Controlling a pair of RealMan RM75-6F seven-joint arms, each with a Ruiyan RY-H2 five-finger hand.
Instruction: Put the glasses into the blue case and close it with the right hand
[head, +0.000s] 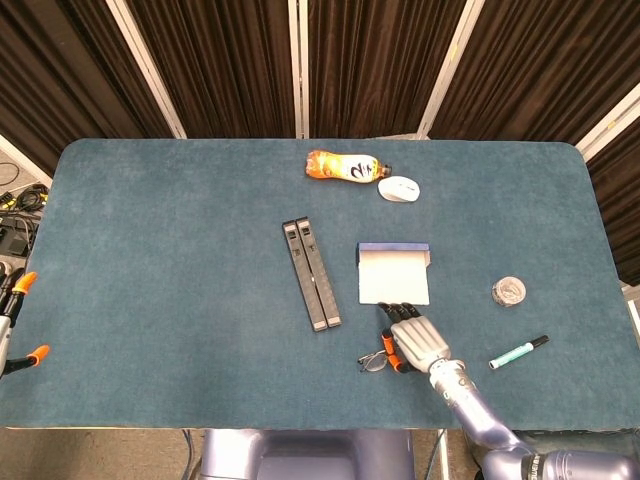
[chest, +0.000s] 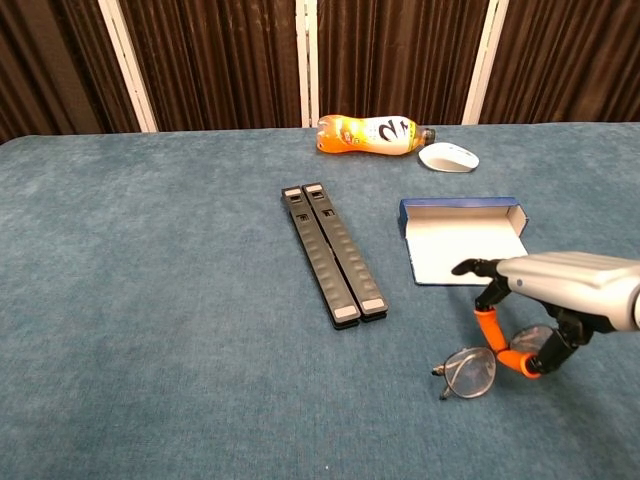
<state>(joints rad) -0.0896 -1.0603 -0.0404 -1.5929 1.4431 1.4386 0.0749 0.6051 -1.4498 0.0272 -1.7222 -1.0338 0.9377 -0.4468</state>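
Observation:
The glasses are thin-framed with clear lenses and sit near the table's front edge, just short of the blue case. That case lies open, its white inside facing up and its blue rim on the far side. My right hand pinches the glasses by their bridge between orange-padded fingertips. They tilt, the right side raised and the left lens low over the cloth. From above, my right hand covers most of the glasses, close to the case. Orange-tipped fingers of my left hand show spread apart beside the table's left edge, holding nothing.
Two black bars lie side by side left of the case. An orange bottle and a white mouse lie at the back. A small round object and a green pen lie to the right.

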